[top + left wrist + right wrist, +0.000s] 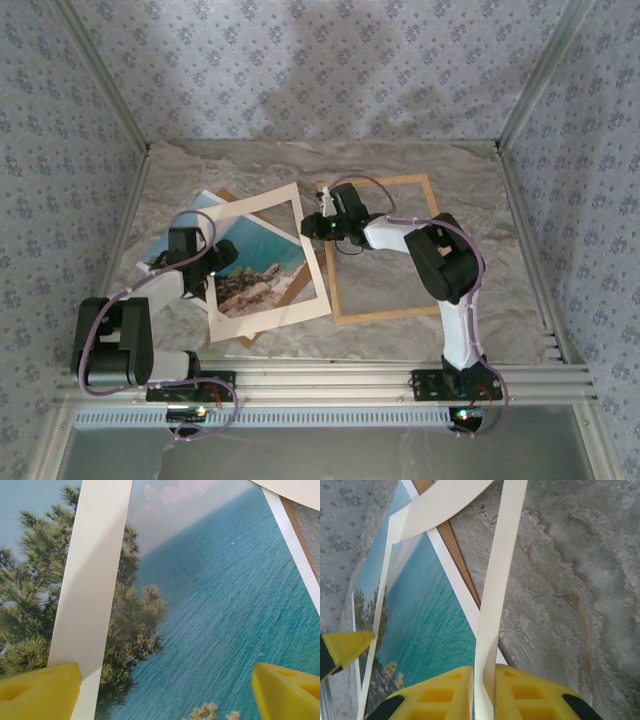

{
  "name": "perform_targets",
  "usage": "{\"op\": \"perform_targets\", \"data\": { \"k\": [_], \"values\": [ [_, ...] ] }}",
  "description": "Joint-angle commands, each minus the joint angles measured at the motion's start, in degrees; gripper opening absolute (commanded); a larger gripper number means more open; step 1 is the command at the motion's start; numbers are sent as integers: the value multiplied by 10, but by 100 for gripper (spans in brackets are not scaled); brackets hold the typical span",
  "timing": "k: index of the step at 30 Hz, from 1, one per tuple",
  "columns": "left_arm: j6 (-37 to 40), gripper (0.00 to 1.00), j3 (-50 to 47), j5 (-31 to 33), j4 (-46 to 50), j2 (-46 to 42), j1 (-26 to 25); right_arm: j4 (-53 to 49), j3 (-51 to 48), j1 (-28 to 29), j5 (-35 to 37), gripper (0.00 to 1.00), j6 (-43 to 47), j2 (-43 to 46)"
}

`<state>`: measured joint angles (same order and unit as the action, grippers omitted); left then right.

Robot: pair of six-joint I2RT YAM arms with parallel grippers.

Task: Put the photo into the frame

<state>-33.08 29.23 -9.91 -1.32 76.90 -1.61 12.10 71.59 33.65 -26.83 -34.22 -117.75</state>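
At left, photo (262,255) lies askew (long axis diagonal) — left end effector (165,674) wide, right end effector (484,674) pinching mat (270,318).

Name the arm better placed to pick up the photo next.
Left. The left hand is open directly over the photo; the right hand is shut on the edge of the cream mat, so it looks occupied.

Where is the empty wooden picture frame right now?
Seen from above, the frame lies flat on the table right of centre, beneath the right arm, with the cream mat and photo just left of it.
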Motion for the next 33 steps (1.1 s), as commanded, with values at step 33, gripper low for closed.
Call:
{"op": "perform_targets", "data": {
  "k": [33],
  "values": [
    [-70,89,44,4,121,-252,-29,-428,94,-122,-159,0,157,194]
  ]
}}
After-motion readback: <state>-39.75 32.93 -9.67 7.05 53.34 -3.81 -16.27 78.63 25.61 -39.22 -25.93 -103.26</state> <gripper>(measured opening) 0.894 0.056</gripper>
